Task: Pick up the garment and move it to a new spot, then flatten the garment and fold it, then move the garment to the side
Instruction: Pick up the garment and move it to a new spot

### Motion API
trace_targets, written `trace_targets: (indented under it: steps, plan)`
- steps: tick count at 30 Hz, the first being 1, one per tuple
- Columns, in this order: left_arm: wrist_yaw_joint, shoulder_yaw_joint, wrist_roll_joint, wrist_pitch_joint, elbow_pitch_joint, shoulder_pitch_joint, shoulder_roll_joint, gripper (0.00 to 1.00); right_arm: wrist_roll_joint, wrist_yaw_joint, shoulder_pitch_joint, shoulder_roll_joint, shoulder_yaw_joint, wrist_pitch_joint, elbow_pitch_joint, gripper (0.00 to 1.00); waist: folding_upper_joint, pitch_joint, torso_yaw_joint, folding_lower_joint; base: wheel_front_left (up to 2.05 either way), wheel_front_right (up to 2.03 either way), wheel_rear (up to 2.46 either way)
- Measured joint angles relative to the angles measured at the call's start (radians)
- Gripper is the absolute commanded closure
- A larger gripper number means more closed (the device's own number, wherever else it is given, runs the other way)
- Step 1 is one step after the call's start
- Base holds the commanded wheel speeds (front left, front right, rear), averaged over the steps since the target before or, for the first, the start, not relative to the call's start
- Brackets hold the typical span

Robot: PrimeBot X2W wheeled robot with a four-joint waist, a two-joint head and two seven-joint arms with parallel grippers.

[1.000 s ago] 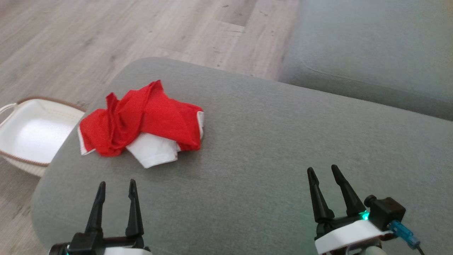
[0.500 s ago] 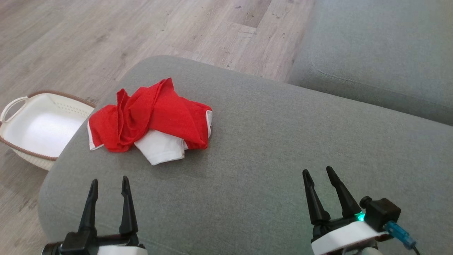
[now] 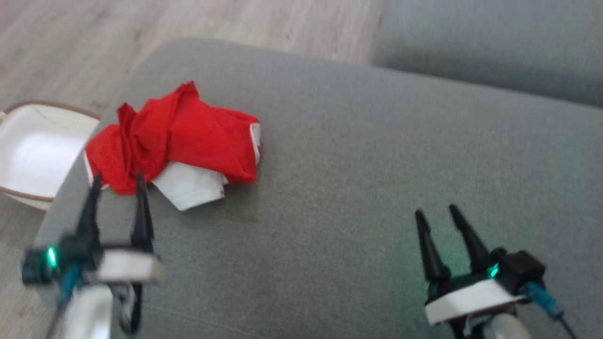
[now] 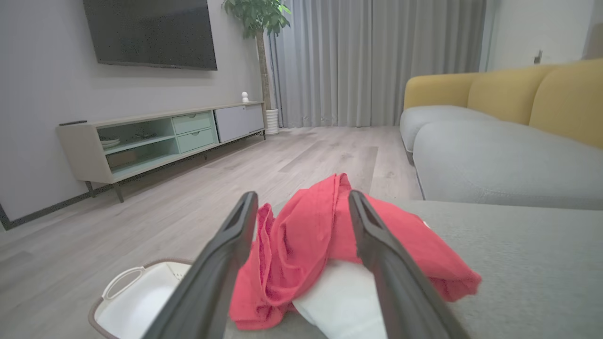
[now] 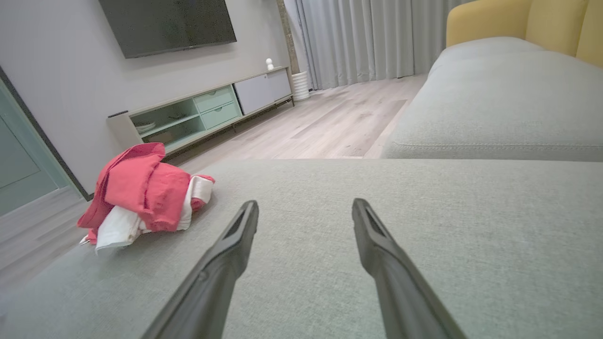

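The garment [image 3: 176, 141] is a crumpled red and white heap near the left end of the grey cushion [image 3: 358, 155]. My left gripper [image 3: 118, 176] is open, its fingertips just at the heap's near edge with nothing between them. In the left wrist view the garment [image 4: 306, 240] lies right ahead of the spread fingers [image 4: 221, 263]. My right gripper [image 3: 435, 212] hovers open over bare cushion at the lower right, well away from the cloth. From the right wrist, the garment [image 5: 141, 200] sits far off to the left of that gripper [image 5: 305, 202].
A white basket with a brown rim [image 3: 35, 155] stands on the wooden floor just left of the cushion's edge. Another grey sofa seat [image 3: 494, 42] lies beyond, at the upper right. A TV cabinet [image 4: 155, 136] lines the far wall.
My left gripper has moved forward up to the garment's near edge. The head camera has shifted, so the whole picture moved. The right gripper stays open in about the same place.
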Motion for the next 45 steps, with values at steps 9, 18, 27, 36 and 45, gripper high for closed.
trace_targets:
  steps: [9,18,27,36,45]
  plan:
    - [-0.061,-0.035,0.014,0.177,0.263,-0.427,0.107,0.00,-0.046,0.000,-0.071,-0.001,-0.091,0.000,-0.081,0.00,0.0000,0.166,-0.033,0.0002,0.00,0.00,0.00]
    - [-0.086,-0.096,0.012,0.342,0.529,-0.668,0.173,0.00,-0.085,0.000,-0.123,-0.002,-0.109,0.000,-0.128,0.00,0.0000,0.293,-0.070,0.0002,0.00,0.00,0.00]
    - [-0.094,-0.167,-0.070,0.410,0.706,-0.743,0.179,0.00,-0.096,0.000,-0.129,-0.002,-0.115,-0.001,-0.146,0.00,0.0000,0.340,-0.106,-0.0001,0.00,0.00,0.00]
    - [-0.094,-0.246,-0.121,0.298,0.743,-0.765,0.212,1.00,-0.096,0.000,-0.147,-0.002,-0.108,-0.002,-0.134,0.00,-0.0001,0.322,-0.132,-0.0002,0.00,0.00,0.00]
    - [-0.094,-0.265,-0.141,0.040,0.637,-0.811,0.257,1.00,-0.038,0.000,-0.142,-0.002,-0.093,-0.002,-0.109,0.00,0.0000,0.207,-0.164,-0.0003,0.00,0.00,0.00]
